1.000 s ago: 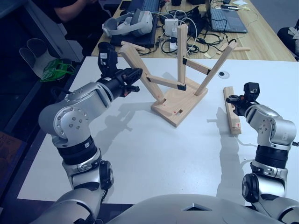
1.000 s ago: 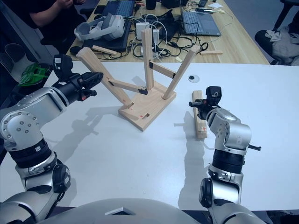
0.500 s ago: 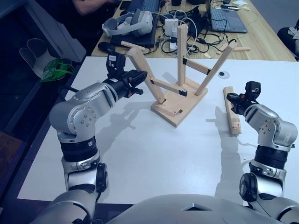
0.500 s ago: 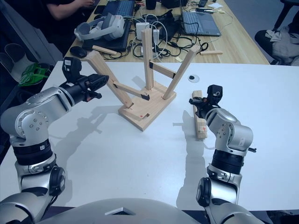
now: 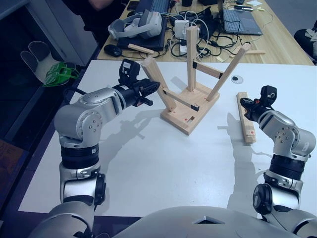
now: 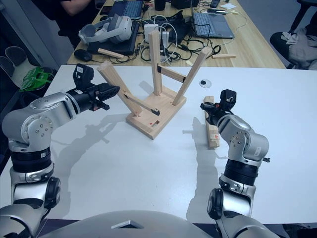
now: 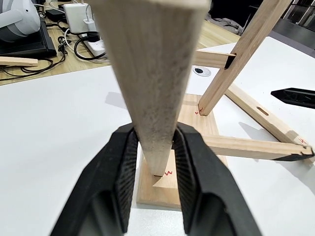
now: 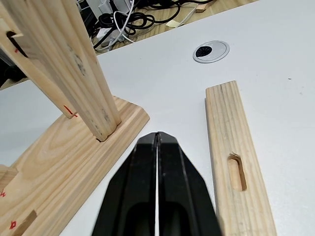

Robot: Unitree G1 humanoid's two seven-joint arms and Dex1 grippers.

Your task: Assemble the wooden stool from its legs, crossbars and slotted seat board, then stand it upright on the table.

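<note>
The slotted seat board [image 5: 189, 115] lies flat on the white table [image 5: 148, 163] with three legs rising from it. My left gripper [image 5: 150, 89] is shut on the tilted left leg [image 5: 154, 74], well above where it meets the board. In the left wrist view the pads [image 7: 123, 157] clamp this leg [image 7: 147, 73]. A crossbar [image 5: 182, 99] runs from it toward the board's empty near slot; another joins the right leg [image 5: 229, 70]. A loose slotted leg [image 5: 245, 124] lies flat at the right. My right gripper [image 5: 246, 107] hovers shut and empty beside its far end.
A round cable grommet [image 5: 237, 78] sits in the table beyond the loose leg. Behind the table stands a wooden desk [image 5: 277, 44] crowded with a headset, laptops and cables. The near half of the white table is free room.
My left gripper has carried the left leg rightward toward the seat board, standing it steeper, and its crossbar's end has dropped close to the board. The right arm has barely moved.
</note>
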